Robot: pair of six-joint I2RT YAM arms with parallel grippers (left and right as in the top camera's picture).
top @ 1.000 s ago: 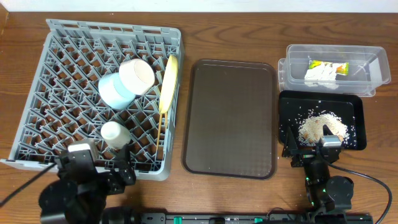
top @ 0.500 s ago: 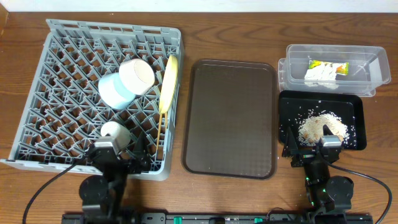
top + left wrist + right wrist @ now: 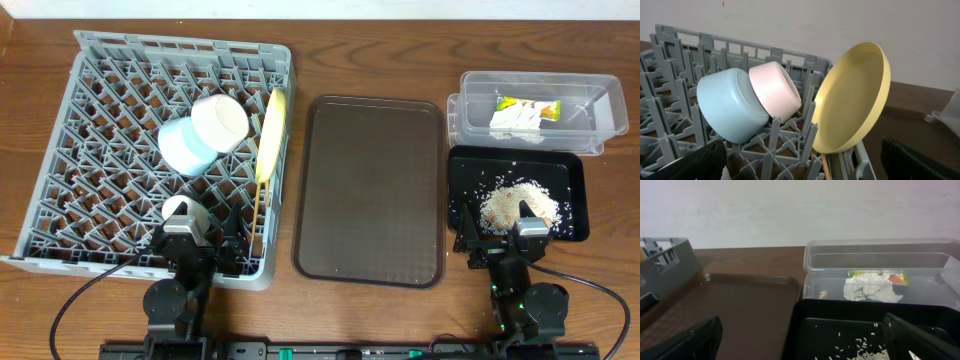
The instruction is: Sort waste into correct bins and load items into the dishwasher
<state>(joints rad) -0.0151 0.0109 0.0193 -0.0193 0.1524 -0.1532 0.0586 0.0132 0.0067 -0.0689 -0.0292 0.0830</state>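
Note:
The grey dish rack holds a light blue bowl with a white bowl nested against it. It also holds an upright yellow-green plate, chopsticks and a small white cup. My left gripper is open and empty at the rack's front edge. The left wrist view shows the blue bowl, white bowl and plate. The clear tub holds the wrapper and tissue. The black tray holds rice crumbs. My right gripper is open and empty at its front edge.
A brown serving tray lies between the rack and the bins. In the right wrist view it lies left of the black tray, with the clear tub behind and the rack's corner at far left.
My left arm has moved right and in toward the rack's front edge, beside the white cup. The right arm and all objects have not moved.

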